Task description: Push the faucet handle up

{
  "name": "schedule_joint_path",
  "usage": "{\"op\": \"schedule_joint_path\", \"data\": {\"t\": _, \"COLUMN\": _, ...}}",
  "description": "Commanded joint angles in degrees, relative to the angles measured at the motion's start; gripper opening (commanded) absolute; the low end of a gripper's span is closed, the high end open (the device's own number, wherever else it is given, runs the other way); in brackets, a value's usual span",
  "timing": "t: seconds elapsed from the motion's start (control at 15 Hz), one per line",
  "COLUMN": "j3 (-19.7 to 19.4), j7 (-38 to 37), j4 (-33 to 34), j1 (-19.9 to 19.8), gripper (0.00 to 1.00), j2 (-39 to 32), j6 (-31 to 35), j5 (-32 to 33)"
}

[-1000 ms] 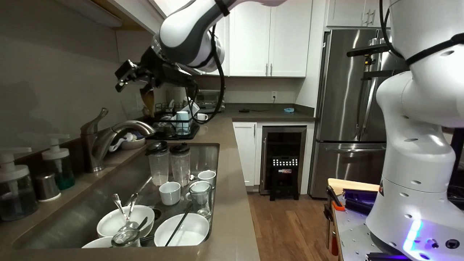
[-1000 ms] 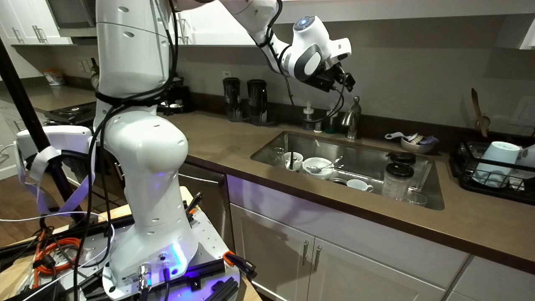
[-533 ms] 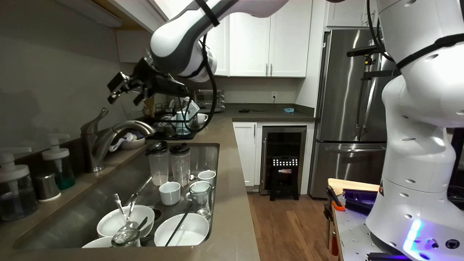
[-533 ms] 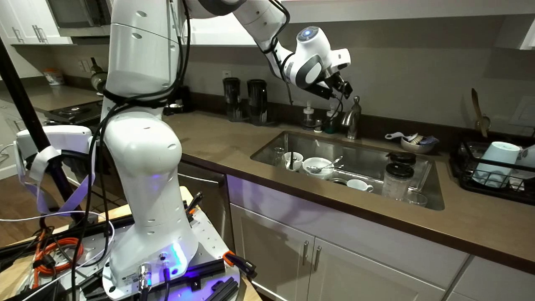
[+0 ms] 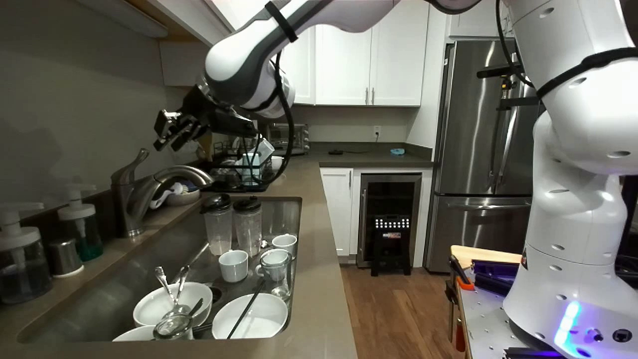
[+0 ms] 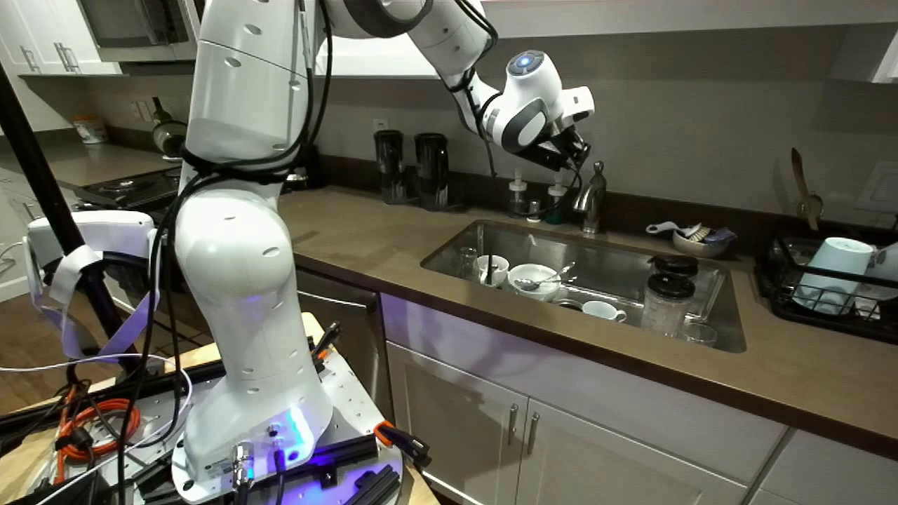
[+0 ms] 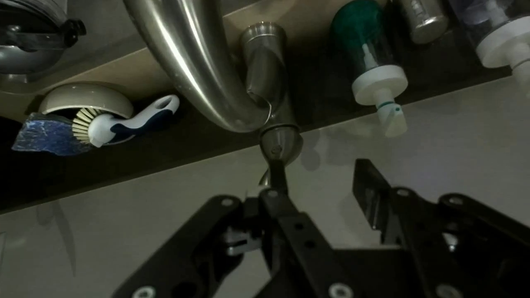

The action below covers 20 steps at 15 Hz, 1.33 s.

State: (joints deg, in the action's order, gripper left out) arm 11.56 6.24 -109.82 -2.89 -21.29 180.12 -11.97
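Plainly, the fingers [image 7: 369,194] are spread, with the wall [image 7: 327,198] showing through the gap between them. The faucet handle [image 5: 133,165] sits atop the faucet body [image 7: 267,62], slanting upward, its tip higher than the curved spout [image 5: 184,173]. In both exterior views the fingers hang near the upper end of the faucet handle, and in an exterior view a strip of wall shows between them and its tip. In the wrist view one finger crosses in front of the faucet handle and hides part of it. The white arm [image 6: 238,245] stretches over the surface [image 5: 319,299], with the fingers at its far end.

Set into that surface, the sink [image 5: 124,279] is crowded. In an exterior view the nearest things in it are white bowls [image 5: 269,321]; a thin dark stick [image 5: 244,315] slants across one, and metal cutlery [image 5: 183,279] leans in another. Past them stand white mugs [image 5: 233,267], a drinking glass [image 5: 281,289] and two clear containers [image 5: 218,233] with black lids.

Soap bottles [image 5: 79,227] and a small metal canister [image 5: 65,257] stand between the sink and the wall, on one side of the faucet body. On its opposite side, a small bowl [image 7: 89,97] holds a scrub brush [image 7: 140,122]. Farther along, a black dish rack [image 6: 828,324] holds a pale blue cup [image 6: 838,258].
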Motion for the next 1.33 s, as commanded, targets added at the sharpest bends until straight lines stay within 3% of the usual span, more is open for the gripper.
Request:
{"op": "schedule_joint_path", "data": {"t": 0.0, "j3": 6.0, "j7": 4.6, "j4": 4.3, "j1": -4.9, "gripper": 0.16, "j2": -3.0, "j6": -1.1, "j5": -0.2}}
{"op": "schedule_joint_path", "data": {"t": 0.13, "j3": 7.8, "j7": 5.9, "j4": 6.5, "j1": -6.4, "gripper": 0.02, "j2": -4.5, "j6": -1.9, "j5": 0.5}}
{"op": "schedule_joint_path", "data": {"t": 0.27, "j3": 9.0, "j7": 7.2, "j4": 8.9, "j1": -7.4, "gripper": 0.0, "j2": -6.2, "j6": -2.9, "j5": 1.1}}
{"op": "schedule_joint_path", "data": {"t": 0.6, "j3": 9.4, "j7": 9.7, "j4": 14.5, "j1": -8.4, "gripper": 0.0, "j2": -10.4, "j6": -5.5, "j5": 1.7}}
{"op": "schedule_joint_path", "data": {"t": 1.27, "j3": 6.4, "j7": 9.6, "j4": 21.6, "j1": -6.4, "gripper": 0.0, "j2": -16.3, "j6": -6.8, "j5": 5.5}}
